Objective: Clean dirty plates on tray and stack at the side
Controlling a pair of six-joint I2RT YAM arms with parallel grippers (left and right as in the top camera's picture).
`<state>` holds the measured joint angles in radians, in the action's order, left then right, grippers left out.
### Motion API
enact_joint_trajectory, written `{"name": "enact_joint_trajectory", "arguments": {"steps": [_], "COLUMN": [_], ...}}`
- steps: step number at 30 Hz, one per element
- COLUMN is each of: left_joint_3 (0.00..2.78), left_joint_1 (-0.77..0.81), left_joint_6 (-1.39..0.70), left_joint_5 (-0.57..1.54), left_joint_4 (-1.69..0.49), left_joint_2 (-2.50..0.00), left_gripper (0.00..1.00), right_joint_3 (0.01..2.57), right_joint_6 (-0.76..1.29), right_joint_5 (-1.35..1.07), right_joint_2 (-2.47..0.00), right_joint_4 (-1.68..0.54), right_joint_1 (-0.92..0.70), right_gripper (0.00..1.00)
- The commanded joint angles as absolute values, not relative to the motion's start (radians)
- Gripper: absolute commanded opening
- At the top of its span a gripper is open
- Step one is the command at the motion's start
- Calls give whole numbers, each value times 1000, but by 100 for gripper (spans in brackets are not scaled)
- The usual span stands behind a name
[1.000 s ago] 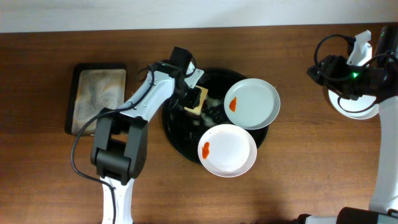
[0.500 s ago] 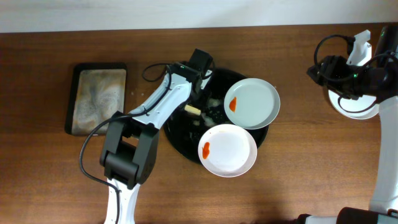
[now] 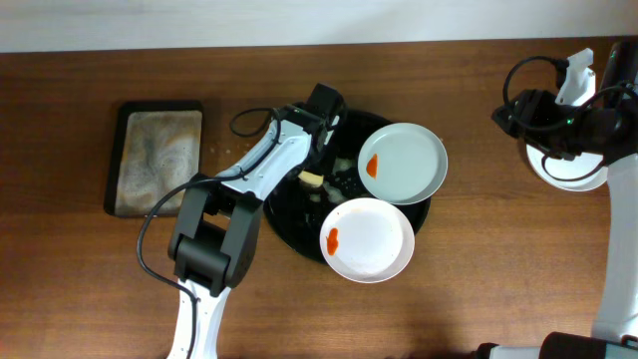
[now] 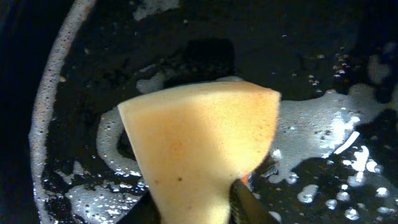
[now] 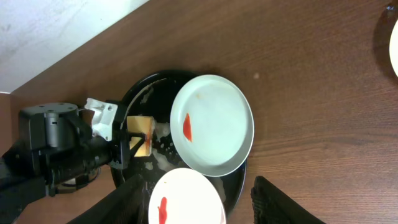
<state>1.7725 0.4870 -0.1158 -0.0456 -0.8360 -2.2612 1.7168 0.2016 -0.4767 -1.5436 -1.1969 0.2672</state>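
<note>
The left gripper [image 4: 196,208] is clamped on a yellow sponge [image 4: 199,140], low over the soapy left half of the black tray [image 3: 287,217]; I cannot tell if the sponge touches.

The mint plate [image 3: 404,165] overhangs the tray's back right rim. The white plate [image 3: 367,239] overhangs its front right rim. Both are red-smeared.

A third plate [image 3: 575,178] sits well right of the tray, under the right gripper [image 5: 198,186], whose fingers stand wide apart and empty.

I'd judge this is mid-scrubbing. Next, the sponge must clear a plate's lip to reach a smear. There is bare table in front of the tray.
</note>
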Motion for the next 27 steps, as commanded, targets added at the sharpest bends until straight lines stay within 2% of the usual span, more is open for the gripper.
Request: {"name": "enact_joint_trajectory", "arguments": {"steps": [1,2,4,6,14,21,27], "left_joint_3": [1785,1785,1786,1804,1998,1997,1997], "left_joint_1": [482,482,481,482,482,516,587], "left_joint_6": [-119,-119,-119,-119,-119,-146,-169], "left_joint_5": [1,1,1,1,-1,-277,-285], "left_joint_4": [-844,-845,-850,-863,-1039,-1093,-1091], "left_joint_2": [-2283,-2283,-2283,-2281,-2276,-2277,-2313], "left_gripper": [14,13,3,0,0,1,2], "right_joint_3": [1722,1722,1722,1722,1722,1722,1723], "right_joint_6": [190,190,190,190,191,191,191], "right_joint_5": [-471,-471,-471,-471,-471,-471,-471], "right_joint_2": [-1538,-1538,-1538,-1538,-1538,-1538,-1538], "right_joint_4": [-1197,-1197,-1197,-1197,-1197,-1193,-1193], "right_joint_1": [259,259,259,259,259,259,259], "right_gripper": [56,56,56,56,56,56,56]}}
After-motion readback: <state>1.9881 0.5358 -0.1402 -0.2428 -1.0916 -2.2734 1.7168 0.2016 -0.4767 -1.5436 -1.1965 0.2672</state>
